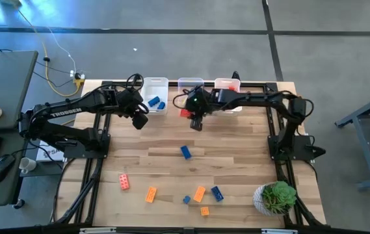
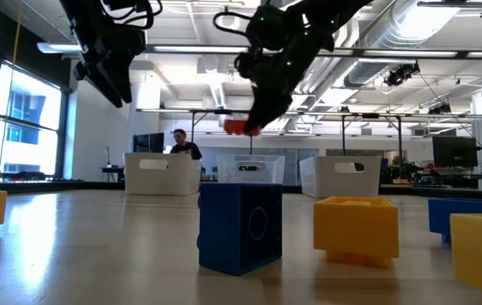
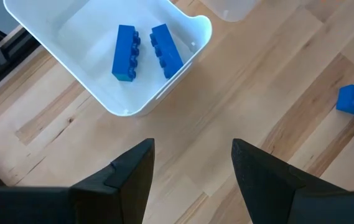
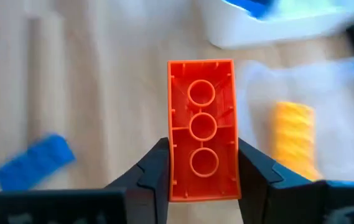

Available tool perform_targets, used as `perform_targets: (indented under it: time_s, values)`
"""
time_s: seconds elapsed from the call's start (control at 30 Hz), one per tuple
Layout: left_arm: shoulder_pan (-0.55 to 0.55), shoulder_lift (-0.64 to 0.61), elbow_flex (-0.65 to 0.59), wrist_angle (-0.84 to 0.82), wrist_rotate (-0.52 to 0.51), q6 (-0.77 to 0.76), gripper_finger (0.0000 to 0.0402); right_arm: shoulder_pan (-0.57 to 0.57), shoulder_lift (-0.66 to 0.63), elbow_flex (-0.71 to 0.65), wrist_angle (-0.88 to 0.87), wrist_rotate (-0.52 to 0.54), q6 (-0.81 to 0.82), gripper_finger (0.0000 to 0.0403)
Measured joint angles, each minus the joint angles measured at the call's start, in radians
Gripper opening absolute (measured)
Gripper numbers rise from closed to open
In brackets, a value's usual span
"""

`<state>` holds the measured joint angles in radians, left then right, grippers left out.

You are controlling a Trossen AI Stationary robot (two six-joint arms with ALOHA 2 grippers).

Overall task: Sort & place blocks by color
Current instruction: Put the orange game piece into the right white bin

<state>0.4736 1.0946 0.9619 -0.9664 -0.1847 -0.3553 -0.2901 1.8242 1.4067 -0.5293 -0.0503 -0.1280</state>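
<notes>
My right gripper [image 1: 196, 123] hangs above the table in front of the middle clear bin [image 1: 190, 84], shut on a red block [image 4: 201, 124]. The same red block [image 2: 236, 127] shows in mid-air in the low view. My left gripper [image 3: 192, 168] is open and holds nothing, standing above bare wood just in front of the left bin [image 3: 183, 68], where two blue blocks [image 3: 125, 53] lie flat on the bin's floor. A yellow block [image 4: 295, 140] lies in the middle bin. Several blue, orange and red blocks lie on the table, among them a blue one [image 1: 185, 151]. My right gripper pinches the red block's two long sides [image 4: 173, 155] between its two fingers, near one end of the block. The fingers slant down and forward and lie along the block, which sticks out past their tips. The hollow underside faces the wrist camera. The block is lifted clear of the table.
A third bin [image 1: 227, 91] stands at the far right of the row. Loose blocks lie near the front edge: a red one [image 1: 125, 182], orange ones [image 1: 151, 194] [image 1: 199, 194], a blue one [image 1: 217, 193]. A potted plant [image 1: 276, 198] stands at the front right corner.
</notes>
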Motion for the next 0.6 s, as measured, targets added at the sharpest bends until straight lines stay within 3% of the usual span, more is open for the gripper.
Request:
perform_targets:
  time_s: [0.3, 0.6]
  values:
    - [0.0, 0.0, 0.0, -0.001, 0.017, 0.0, 0.02, -0.161, -0.078, 0.0, -0.171, 0.176, 0.002, 0.0109]
    - [0.0, 0.001, 0.0, -0.001, 0.018, 0.0, 0.02, -0.349, -0.091, 0.0, -0.327, 0.224, 0.134, 0.0109]
